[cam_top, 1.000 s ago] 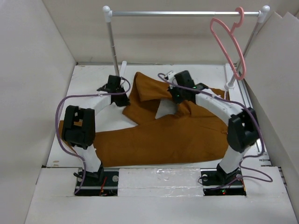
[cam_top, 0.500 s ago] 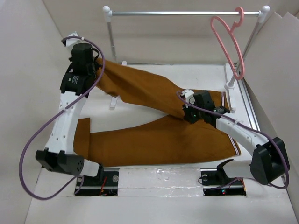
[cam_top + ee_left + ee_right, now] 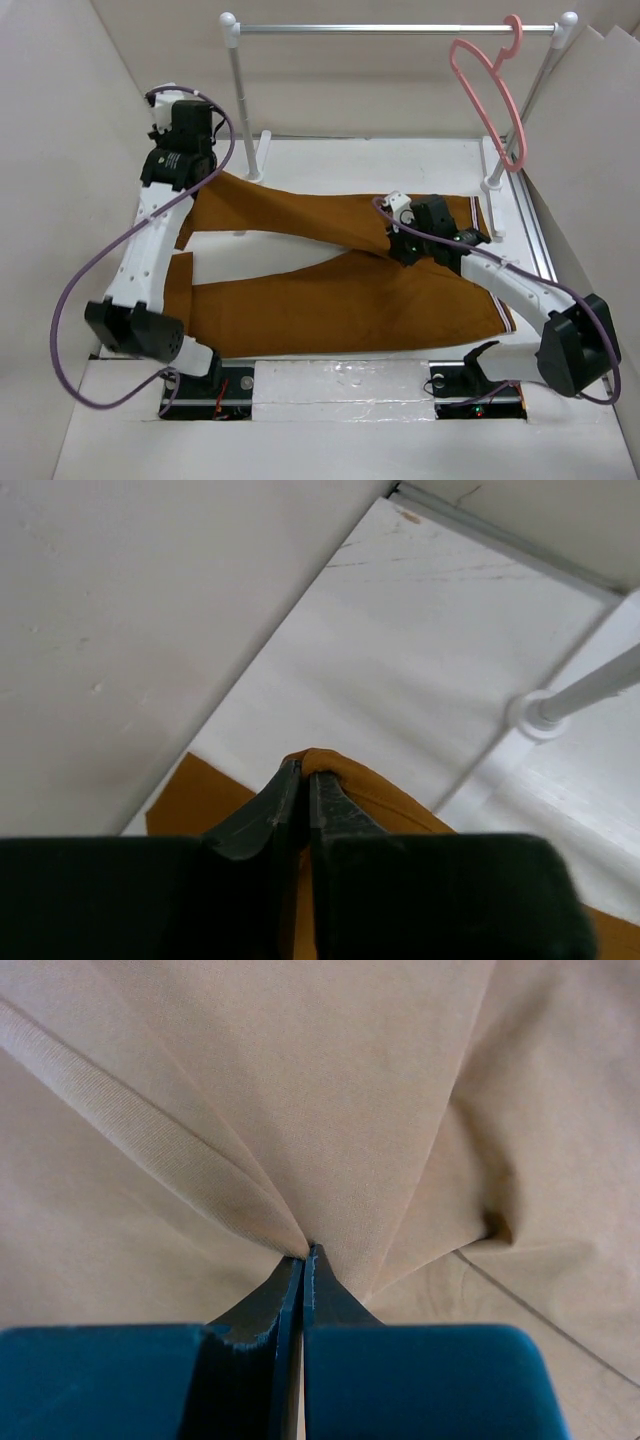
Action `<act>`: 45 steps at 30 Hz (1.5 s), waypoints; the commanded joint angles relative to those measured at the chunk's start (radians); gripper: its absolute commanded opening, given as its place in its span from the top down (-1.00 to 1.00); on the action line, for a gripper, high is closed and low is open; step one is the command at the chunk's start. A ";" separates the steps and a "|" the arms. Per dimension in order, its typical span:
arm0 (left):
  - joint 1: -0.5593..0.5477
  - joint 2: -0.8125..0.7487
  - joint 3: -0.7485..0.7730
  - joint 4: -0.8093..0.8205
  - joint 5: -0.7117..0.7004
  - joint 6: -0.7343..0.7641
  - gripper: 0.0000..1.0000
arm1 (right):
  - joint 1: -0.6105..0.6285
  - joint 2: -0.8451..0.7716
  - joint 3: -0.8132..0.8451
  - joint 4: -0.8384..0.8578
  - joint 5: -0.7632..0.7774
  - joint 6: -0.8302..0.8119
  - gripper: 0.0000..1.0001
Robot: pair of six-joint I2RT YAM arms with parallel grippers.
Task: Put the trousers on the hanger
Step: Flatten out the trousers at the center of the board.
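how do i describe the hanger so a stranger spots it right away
Find the silver clothes rail across the far end of the table. The hanger hangs by its curved hook near the rail's right end. It is the only pink thing in view, a thin rounded outline, unlike the brown trousers spread below.

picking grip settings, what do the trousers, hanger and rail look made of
The trousers: woven cloth, matte, perhaps cotton; fine weave lines and soft creases show in the right wrist view. The hanger: thin pink plastic by the look, smooth, one moulded outline. The rail: likely metal tube, silvery sheen, with white end caps that look plastic.
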 commanded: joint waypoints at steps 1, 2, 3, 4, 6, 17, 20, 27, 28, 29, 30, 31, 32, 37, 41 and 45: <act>0.011 0.133 0.095 -0.005 -0.100 0.059 1.00 | 0.021 0.032 0.063 -0.001 0.013 -0.001 1.00; 0.011 0.174 0.109 -0.010 -0.113 0.047 0.80 | 0.032 0.043 0.072 -0.007 0.028 0.000 1.00; 0.022 0.257 0.120 -0.010 -0.123 0.033 0.55 | 0.032 0.055 0.083 -0.012 0.043 0.005 1.00; 0.039 0.303 0.158 -0.025 -0.134 0.019 0.16 | 0.049 0.075 0.100 -0.009 0.062 0.019 1.00; 0.078 0.450 0.235 -0.070 -0.113 -0.050 -0.44 | 0.049 0.103 0.120 -0.015 0.069 0.032 0.78; 0.061 0.404 0.198 0.031 0.111 -0.106 -0.65 | -0.129 -0.018 0.096 -0.073 0.013 0.063 -0.33; -0.190 0.232 -0.098 0.202 0.235 -0.090 -0.18 | -0.349 -0.089 0.033 -0.032 -0.015 0.091 1.00; -0.461 0.090 -0.425 0.412 0.520 -0.216 1.00 | -0.696 -0.080 0.011 0.005 -0.098 0.100 0.68; -0.501 0.083 -0.476 0.456 0.594 -0.233 1.00 | -0.747 -0.068 0.011 0.008 -0.107 0.100 0.20; -0.527 0.080 -0.492 0.472 0.602 -0.271 1.00 | -0.766 -0.034 0.020 0.001 -0.092 0.098 0.04; -0.553 0.076 -0.507 0.485 0.622 -0.286 1.00 | -0.786 -0.018 0.023 -0.025 -0.090 0.098 -0.07; -0.581 0.075 -0.522 0.507 0.668 -0.300 1.00 | -0.809 -0.011 0.019 -0.028 -0.092 0.095 -0.22; -0.655 0.073 -0.524 0.512 0.669 -0.312 1.00 | -0.854 -0.006 -0.007 -0.028 -0.095 0.101 -0.28; -0.862 0.078 -0.547 0.556 0.631 -0.334 1.00 | -0.968 -0.011 -0.150 0.040 -0.167 0.204 -0.42; -0.925 0.122 -0.594 0.585 0.683 -0.349 1.00 | -0.979 0.015 -0.251 0.077 -0.210 0.288 -0.33; -0.957 0.122 -0.642 0.610 0.679 -0.349 1.00 | -0.979 -0.014 -0.362 0.111 -0.265 0.354 -0.21</act>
